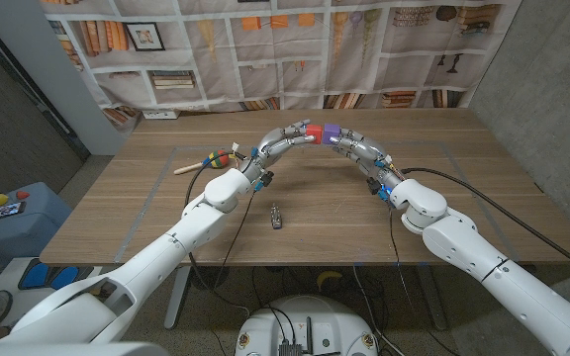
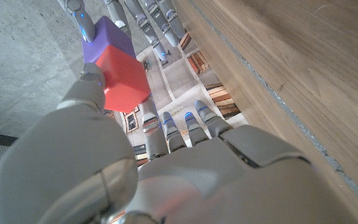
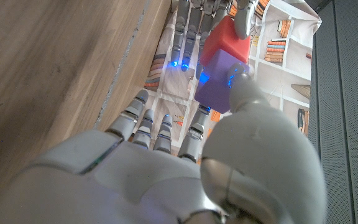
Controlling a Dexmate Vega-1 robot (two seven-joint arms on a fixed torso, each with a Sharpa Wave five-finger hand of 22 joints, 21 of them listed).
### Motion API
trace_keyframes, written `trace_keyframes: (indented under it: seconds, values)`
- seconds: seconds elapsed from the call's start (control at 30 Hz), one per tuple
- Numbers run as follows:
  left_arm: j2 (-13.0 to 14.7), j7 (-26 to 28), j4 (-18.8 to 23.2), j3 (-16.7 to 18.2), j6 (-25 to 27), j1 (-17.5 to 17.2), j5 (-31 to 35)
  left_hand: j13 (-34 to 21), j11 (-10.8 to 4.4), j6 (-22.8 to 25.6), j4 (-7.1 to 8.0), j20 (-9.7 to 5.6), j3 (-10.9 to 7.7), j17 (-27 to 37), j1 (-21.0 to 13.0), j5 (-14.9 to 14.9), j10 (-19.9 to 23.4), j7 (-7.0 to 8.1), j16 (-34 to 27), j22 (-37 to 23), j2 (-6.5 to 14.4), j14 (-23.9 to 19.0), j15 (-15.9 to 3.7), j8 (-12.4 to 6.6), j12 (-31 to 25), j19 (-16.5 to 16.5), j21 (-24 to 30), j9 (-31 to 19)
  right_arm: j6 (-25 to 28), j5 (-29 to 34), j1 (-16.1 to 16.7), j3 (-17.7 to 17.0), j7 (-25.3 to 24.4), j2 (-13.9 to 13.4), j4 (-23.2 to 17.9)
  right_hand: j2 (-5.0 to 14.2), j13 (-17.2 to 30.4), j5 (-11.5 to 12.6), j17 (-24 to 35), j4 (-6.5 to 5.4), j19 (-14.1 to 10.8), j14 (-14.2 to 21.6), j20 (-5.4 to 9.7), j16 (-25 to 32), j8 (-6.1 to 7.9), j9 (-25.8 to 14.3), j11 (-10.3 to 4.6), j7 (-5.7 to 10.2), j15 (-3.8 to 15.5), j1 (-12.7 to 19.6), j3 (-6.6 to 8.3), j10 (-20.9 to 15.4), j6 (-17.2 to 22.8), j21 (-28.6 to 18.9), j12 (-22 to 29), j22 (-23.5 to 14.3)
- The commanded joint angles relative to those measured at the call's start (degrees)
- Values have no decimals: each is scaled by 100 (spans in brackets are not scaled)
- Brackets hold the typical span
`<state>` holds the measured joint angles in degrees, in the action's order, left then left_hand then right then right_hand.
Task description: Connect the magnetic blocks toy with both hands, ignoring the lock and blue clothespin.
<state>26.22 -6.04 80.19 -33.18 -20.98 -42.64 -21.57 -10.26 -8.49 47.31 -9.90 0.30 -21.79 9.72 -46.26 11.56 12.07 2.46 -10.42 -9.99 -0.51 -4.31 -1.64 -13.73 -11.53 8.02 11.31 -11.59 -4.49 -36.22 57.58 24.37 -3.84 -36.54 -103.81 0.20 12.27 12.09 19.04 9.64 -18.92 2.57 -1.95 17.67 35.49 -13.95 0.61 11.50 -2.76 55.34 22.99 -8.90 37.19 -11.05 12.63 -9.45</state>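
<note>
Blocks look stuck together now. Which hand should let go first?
Either, probably. The left hand pinches the red block, the right hand the purple block, faces touching above the table. Maybe right, since the left grip looks firmer.

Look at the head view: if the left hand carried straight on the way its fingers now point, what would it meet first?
The left hand holds the red block, already touching the purple block. Going straight on, it would push into the right hand, whose fingers reach towards it, though depth is hard to judge.
</note>
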Motion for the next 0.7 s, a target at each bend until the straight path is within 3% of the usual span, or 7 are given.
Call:
trace_keyframes:
  seconds: [0.03,0.7]
  values:
    - [-16,19,-53,17,-55,32,28,-12,-18,336,-3,-7,-32,18,-92,32,53,352,-42,-14,51,-58,1,-26,-31,62,34,-11,49,-23,-53,28,51,2,15,276,13,28,13,-14,18,12,-10,-6,129,-7,23,-171,-40,-208,-25,-21,364,3,-1,-30]
    - [-51,-183,-210,-39,-86,208,20,-11,-50,341,1,-4,-38,18,-155,29,54,353,-25,-13,56,-79,-9,2,-8,72,24,-13,88,-138,-100,32,156,6,45,288,14,35,21,-20,41,-5,-29,-18,122,13,27,-190,-51,-200,-54,-16,354,9,-7,-31]
